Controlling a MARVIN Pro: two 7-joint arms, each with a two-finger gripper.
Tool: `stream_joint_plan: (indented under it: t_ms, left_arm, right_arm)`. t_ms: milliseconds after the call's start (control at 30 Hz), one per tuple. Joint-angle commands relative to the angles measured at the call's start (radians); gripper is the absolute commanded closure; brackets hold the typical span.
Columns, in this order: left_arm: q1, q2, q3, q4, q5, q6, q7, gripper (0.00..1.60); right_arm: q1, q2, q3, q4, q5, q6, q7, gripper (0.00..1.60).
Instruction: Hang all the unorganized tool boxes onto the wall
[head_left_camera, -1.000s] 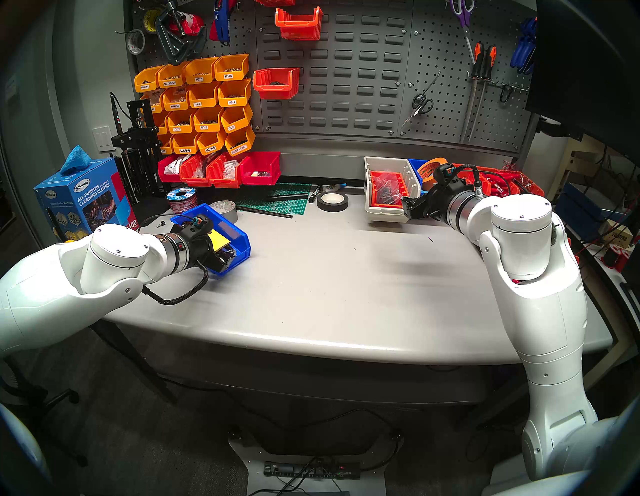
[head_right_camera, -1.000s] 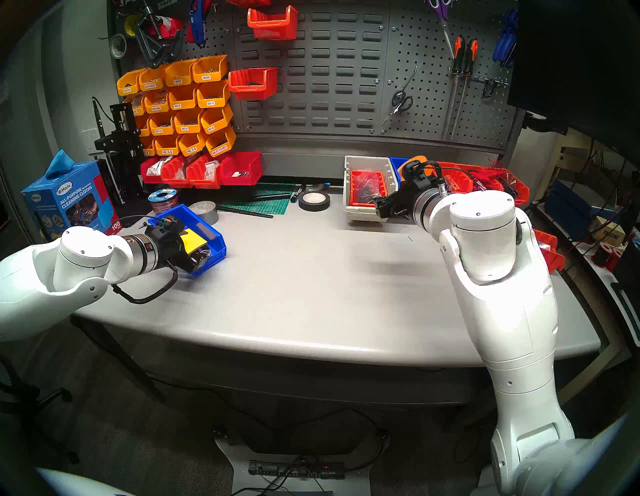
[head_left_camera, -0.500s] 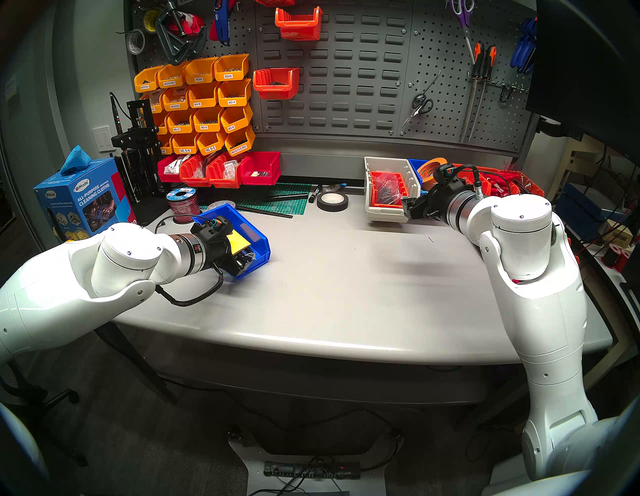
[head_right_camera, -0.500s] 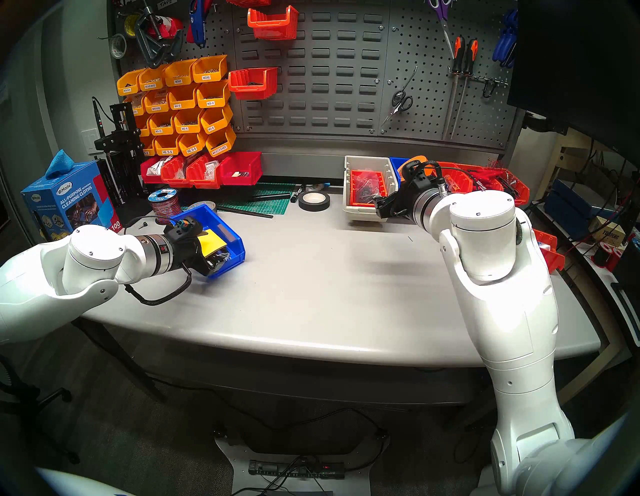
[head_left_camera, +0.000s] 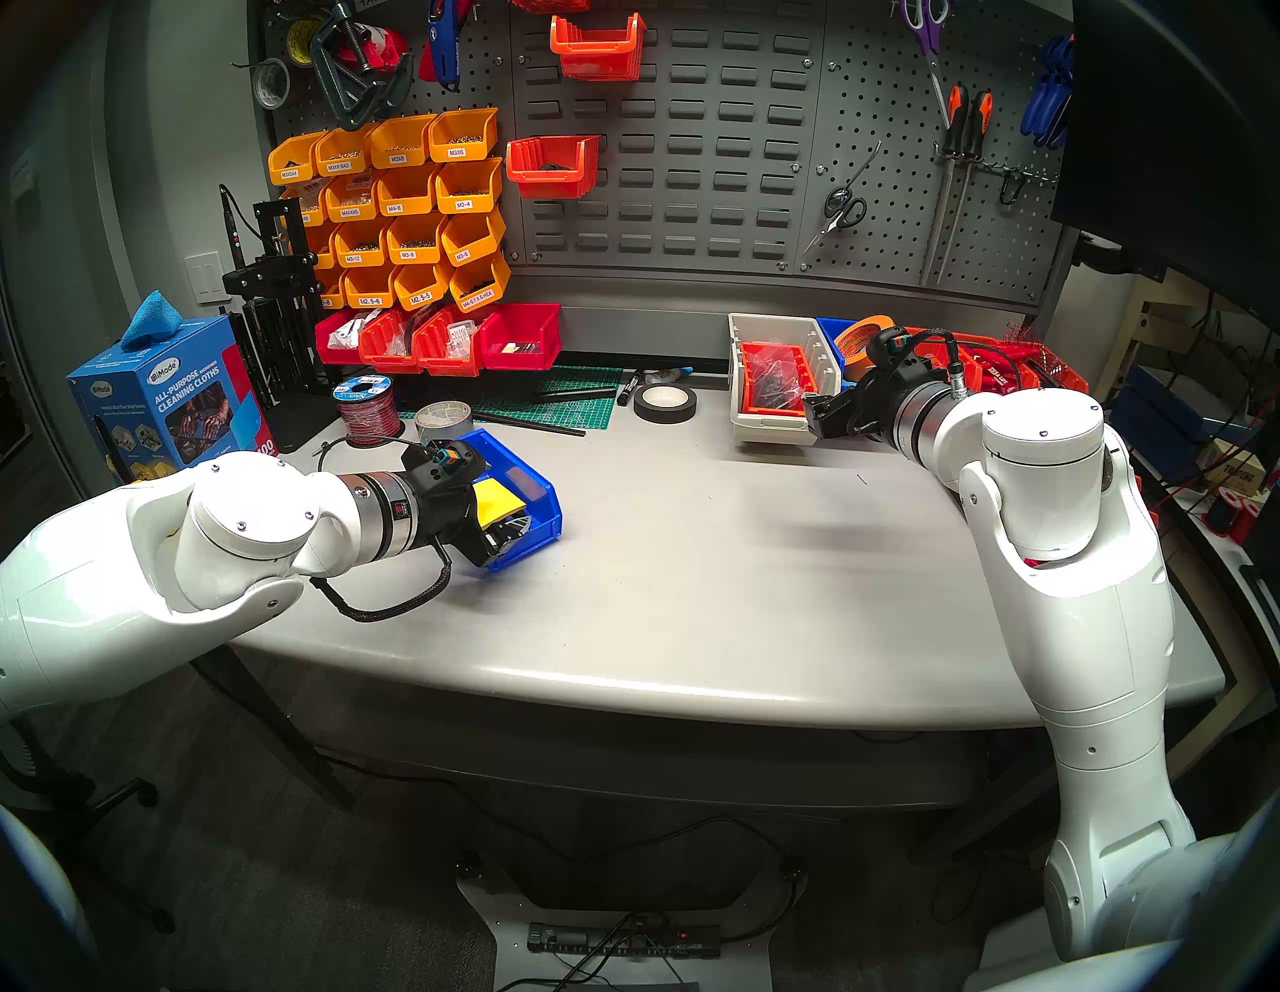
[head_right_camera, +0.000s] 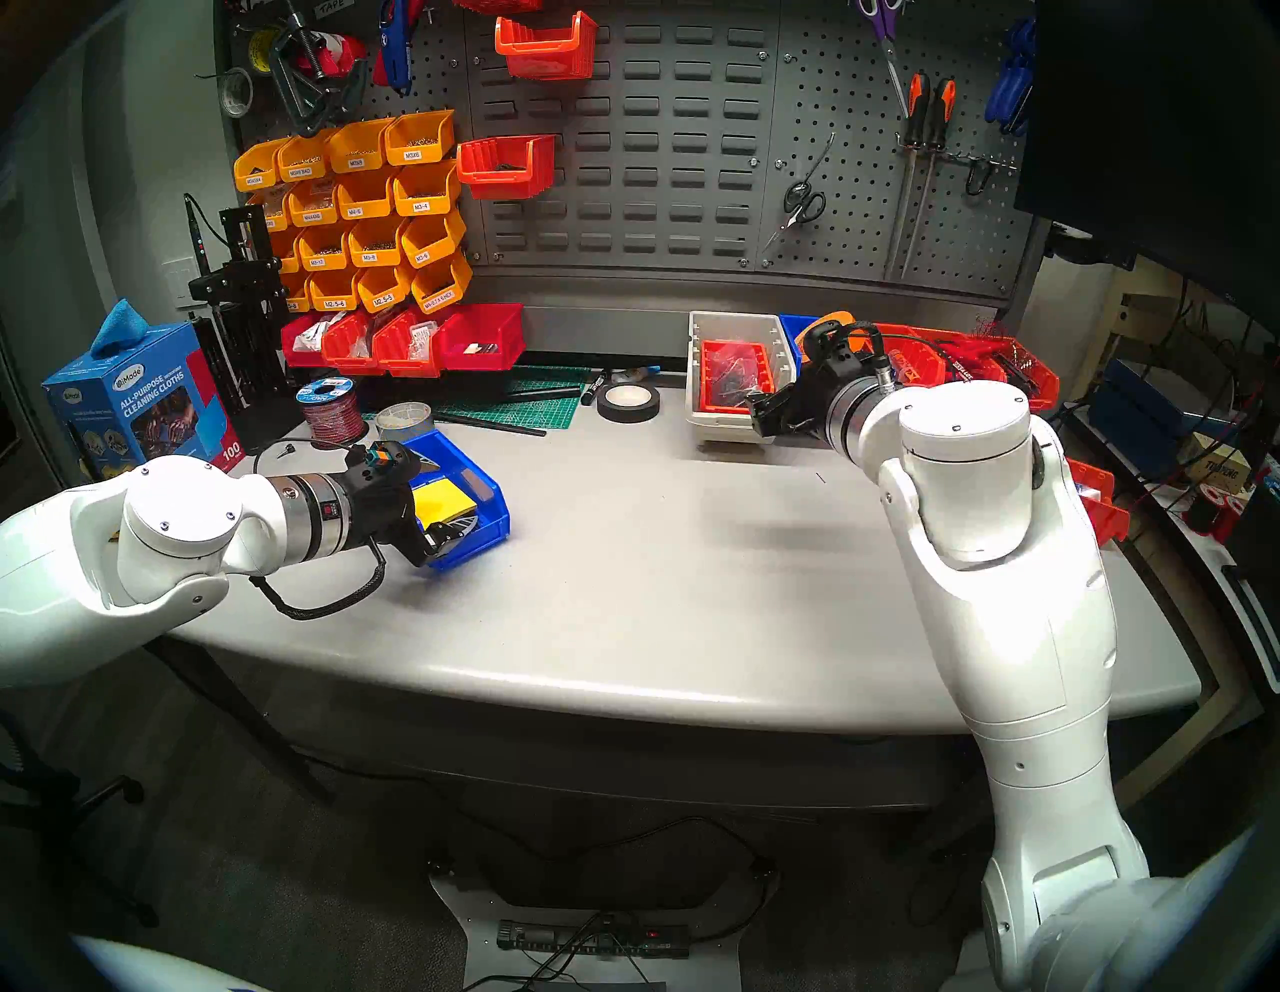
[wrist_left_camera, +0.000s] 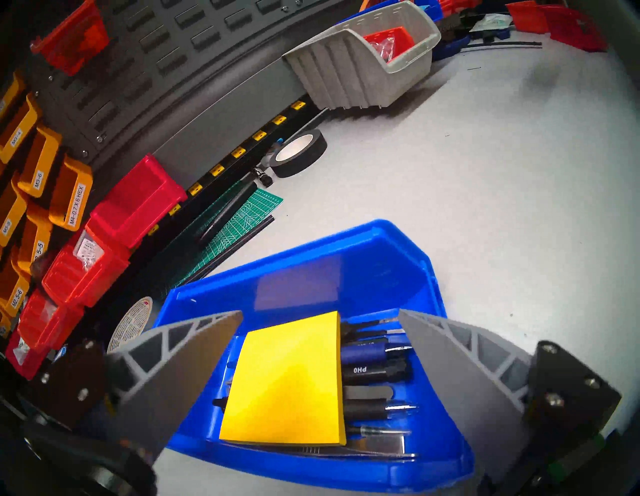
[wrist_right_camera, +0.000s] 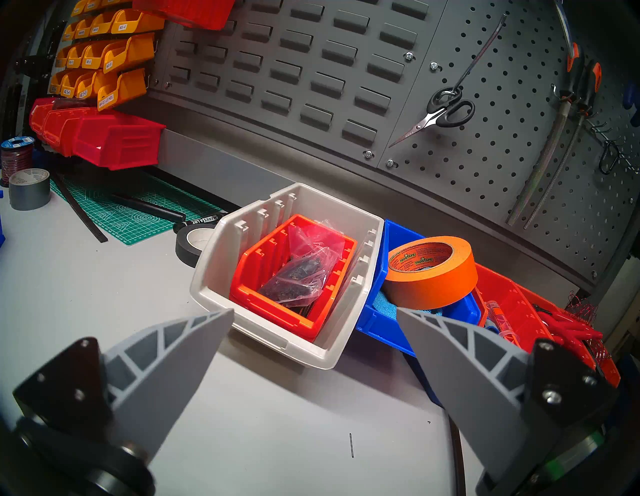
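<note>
The left gripper (wrist_left_camera: 318, 311) has its jaws spread wide, one finger on each side of a blue tool box (head_left_camera: 528, 485), and is low at the left part of the grey table (head_left_camera: 692, 554). A yellow sticky note pad (wrist_left_camera: 287, 377) and pens lie in the box. The right gripper (wrist_right_camera: 315, 311) is wide open and holds nothing. It points at the beige tool box (wrist_right_camera: 214, 266). Just beside that one is another blue tool box (wrist_right_camera: 377, 318) with an orange tape roll (wrist_right_camera: 433, 277) on it. Both sit below the slotted wall (head_left_camera: 692, 138).

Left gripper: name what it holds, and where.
Left gripper straddles the bright blue open-top plastic bin, wide-spread fingers over both side walls.
</note>
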Motion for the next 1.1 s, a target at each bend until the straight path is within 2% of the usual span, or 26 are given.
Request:
stream_joint_plan:
  t_ms: [0, 233, 500, 700, 833, 867, 1000, 1067]
  left_arm:
    - [-0.031, 0.005, -0.025, -0.006, 0.009, 0.004, -0.012, 0.00]
    - [-0.045, -0.001, -0.044, -0.016, -0.020, 0.031, -0.014, 0.00]
    - [-0.041, 0.024, -0.082, -0.041, -0.128, 0.047, 0.043, 0.00]
    - [-0.034, 0.046, -0.116, -0.056, -0.262, 0.028, 0.106, 0.00]
    - [-0.016, 0.058, -0.129, -0.067, -0.381, 0.000, 0.171, 0.00]
    - [-0.006, 0.054, -0.130, -0.060, -0.430, -0.025, 0.180, 0.00]
    - [0.018, 0.048, -0.118, -0.058, -0.496, -0.065, 0.233, 0.00]
    - [0.024, 0.040, -0.110, -0.056, -0.503, -0.071, 0.252, 0.00]
  right_arm:
    - [0.013, -0.002, 0.002, -0.009, 0.002, -0.003, 0.001, 0.00]
    - [0.013, -0.002, 0.002, -0.009, 0.002, -0.003, 0.001, 0.00]
    - [0.013, -0.002, 0.002, -0.009, 0.002, -0.003, 0.001, 0.00]
    - [0.012, -0.002, 0.002, -0.009, 0.002, -0.003, 0.001, 0.00]
    - [0.013, -0.002, 0.002, -0.009, 0.002, -0.003, 0.001, 0.00]
    - [0.013, -0.002, 0.002, -0.009, 0.002, -0.003, 0.001, 0.00]
    - [0.013, -0.002, 0.002, -0.009, 0.002, -0.003, 0.001, 0.00]
    - [0.013, -0.002, 0.002, -0.009, 0.002, -0.003, 0.001, 0.00]
